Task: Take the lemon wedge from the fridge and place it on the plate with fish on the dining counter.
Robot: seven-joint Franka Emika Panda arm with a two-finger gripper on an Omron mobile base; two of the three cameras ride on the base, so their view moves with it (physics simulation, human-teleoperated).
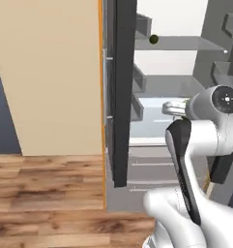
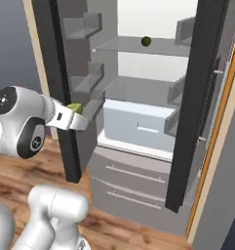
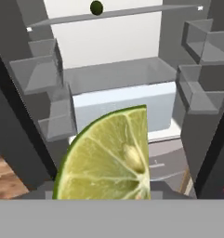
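The lemon wedge was gripped in the claw — held just outside the open fridge, cut face toward the camera.

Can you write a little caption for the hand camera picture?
Lemon wedge held close in the gripper, facing the open fridge.

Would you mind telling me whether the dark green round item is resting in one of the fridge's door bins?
No, the dark green round item sits on the glass shelf high inside the fridge, between the door bins, not in one.
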